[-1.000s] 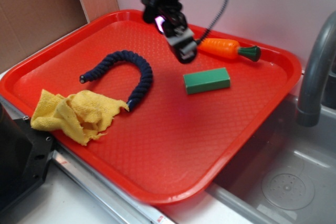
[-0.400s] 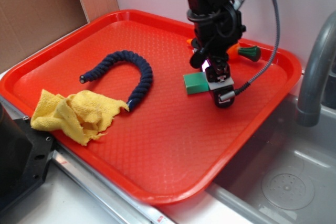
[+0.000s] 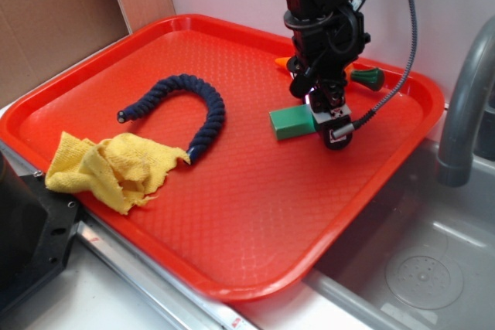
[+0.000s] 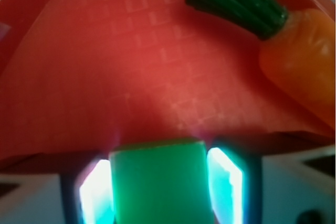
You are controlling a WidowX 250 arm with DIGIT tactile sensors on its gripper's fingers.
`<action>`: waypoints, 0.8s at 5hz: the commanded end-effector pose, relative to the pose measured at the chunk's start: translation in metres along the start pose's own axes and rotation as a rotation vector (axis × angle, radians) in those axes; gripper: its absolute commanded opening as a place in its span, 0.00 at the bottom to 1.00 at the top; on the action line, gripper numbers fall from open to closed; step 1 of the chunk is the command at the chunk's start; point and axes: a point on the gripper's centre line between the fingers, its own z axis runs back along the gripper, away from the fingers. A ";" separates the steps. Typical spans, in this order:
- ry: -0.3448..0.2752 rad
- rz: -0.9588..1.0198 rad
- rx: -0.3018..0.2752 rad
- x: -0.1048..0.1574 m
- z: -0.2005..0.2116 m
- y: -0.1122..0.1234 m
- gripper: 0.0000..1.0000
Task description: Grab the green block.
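**A:** Where the block (image 3: pixel 291 123) lies on the tray (image 3: pixel 232 229), toward its far right corner, the gripper (image 3: pixel 331 120) has its right end covered. What does the wrist view show?

**B:** The block (image 4: pixel 159 182) sits between the two fingers (image 4: pixel 224 183), one on each side, glowing pale and just beside its faces. They stand narrow around it; whether they press it cannot be told.

**A:** And the block itself?

**B:** Flat on the tray, its left half showing in the exterior view.

**A:** What lies near it?

**B:** A carrot (image 3: pixel 363 76) behind the gripper, by the tray's far right rim, green tip pointing right; most of it is hidden by the arm. The wrist view puts it (image 4: pixel 296 56) ahead and to the right of the block, apart from it.

**A:** Farther out?

**B:** A dark blue rope (image 3: pixel 186 110), curved in an arch, at mid-tray left of the block. A yellow cloth (image 3: pixel 108 169) is bunched at the near left edge, touching the rope's end. A grey faucet (image 3: pixel 464 106) rises beyond the tray's right side, over a sink (image 3: pixel 421 268).
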 end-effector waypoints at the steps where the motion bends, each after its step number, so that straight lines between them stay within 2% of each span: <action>1: 0.083 0.120 0.023 -0.017 0.044 0.009 0.00; 2: 0.122 0.263 0.022 -0.040 0.085 0.019 0.00; 3: 0.097 0.349 -0.022 -0.081 0.120 0.034 0.00; 4: 0.083 0.430 0.003 -0.114 0.144 0.040 0.00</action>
